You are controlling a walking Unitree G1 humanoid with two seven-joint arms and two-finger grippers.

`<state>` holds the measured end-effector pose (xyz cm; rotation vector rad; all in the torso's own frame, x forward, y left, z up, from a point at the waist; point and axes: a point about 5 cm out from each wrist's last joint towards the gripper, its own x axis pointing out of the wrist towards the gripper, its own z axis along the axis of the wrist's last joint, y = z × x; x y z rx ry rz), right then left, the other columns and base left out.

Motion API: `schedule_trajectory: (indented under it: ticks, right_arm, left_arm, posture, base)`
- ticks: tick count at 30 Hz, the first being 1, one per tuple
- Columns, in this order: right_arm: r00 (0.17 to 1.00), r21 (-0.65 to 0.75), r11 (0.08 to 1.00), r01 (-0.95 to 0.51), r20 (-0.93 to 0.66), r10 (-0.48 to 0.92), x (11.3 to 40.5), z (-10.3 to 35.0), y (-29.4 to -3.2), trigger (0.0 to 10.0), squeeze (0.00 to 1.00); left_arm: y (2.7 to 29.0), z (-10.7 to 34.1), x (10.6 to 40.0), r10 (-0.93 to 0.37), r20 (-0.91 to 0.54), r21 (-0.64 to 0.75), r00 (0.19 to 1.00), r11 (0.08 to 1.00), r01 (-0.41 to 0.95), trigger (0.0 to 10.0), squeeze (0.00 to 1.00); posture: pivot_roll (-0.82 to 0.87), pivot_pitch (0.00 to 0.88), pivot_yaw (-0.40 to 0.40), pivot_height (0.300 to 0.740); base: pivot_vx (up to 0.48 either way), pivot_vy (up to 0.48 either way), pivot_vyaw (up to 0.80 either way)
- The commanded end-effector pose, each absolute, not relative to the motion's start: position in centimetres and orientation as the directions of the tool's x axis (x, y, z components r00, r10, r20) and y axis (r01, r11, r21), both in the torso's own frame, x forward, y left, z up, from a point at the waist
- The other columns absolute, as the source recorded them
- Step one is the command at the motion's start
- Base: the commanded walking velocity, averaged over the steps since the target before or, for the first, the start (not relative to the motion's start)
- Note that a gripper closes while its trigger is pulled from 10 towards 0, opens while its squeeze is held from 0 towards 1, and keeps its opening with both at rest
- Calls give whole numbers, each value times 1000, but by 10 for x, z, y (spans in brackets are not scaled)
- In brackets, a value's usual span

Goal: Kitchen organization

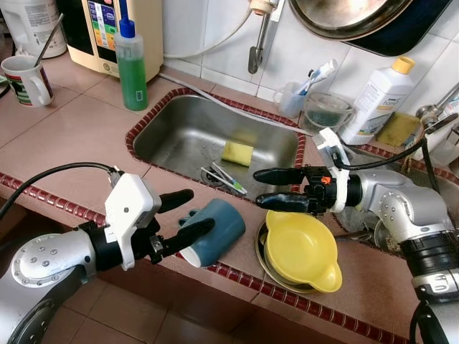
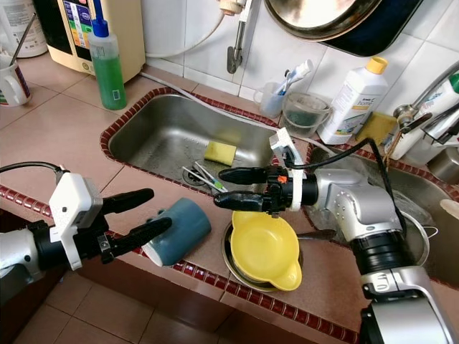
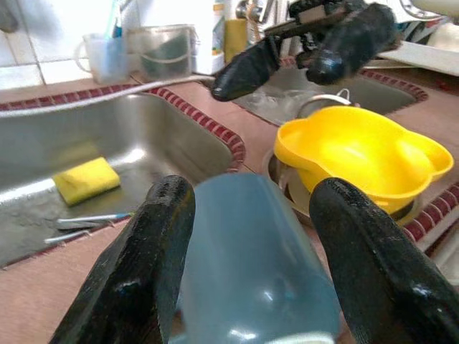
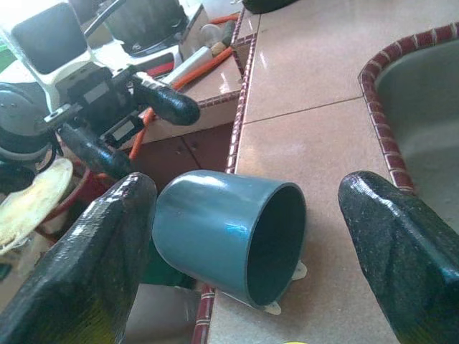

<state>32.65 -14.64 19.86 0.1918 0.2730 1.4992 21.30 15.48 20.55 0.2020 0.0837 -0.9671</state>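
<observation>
Both grippers gape empty: left gripper (image 1: 190,214) straddles the tipped teal cup (image 1: 214,231), ungrasped; right gripper (image 1: 276,189) hovers at its two o'clock.

- I'm at a home kitchen counter: steel sink (image 1: 179,136) set in tile.
- Sponge (image 1: 237,153), dish soap (image 1: 132,66), mug (image 1: 26,79), toothbrush cup (image 1: 292,98).

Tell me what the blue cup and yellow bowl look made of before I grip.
Blue cup: probably glazed ceramic, going by its glossy highlights, though plastic is possible. Yellow bowl: likely plastic, with a thin moulded rim and an even, soft sheen.
</observation>
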Motion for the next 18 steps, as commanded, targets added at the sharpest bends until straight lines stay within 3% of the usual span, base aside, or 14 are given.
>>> schedule_trajectory:
  ticks: [1, 18]
  right_arm:
    - [18, 301, 38, -953, -69, 997, 328, 199, -145, 10000, 0]
    - [-127, 397, -85, -914, -79, 989, 327, 189, -128, 10000, 0]
  left_arm:
    - [148, 208, 206, -821, -166, 142, 546, 528, 837, 10000, 0]
    - [148, 211, 195, -788, -168, 147, 593, 575, 805, 10000, 0]
  posture:
    - [-34, 132, -191, 740]
    - [21, 162, -240, 740]
  base:
    - [0, 0, 0]
    - [0, 0, 0]
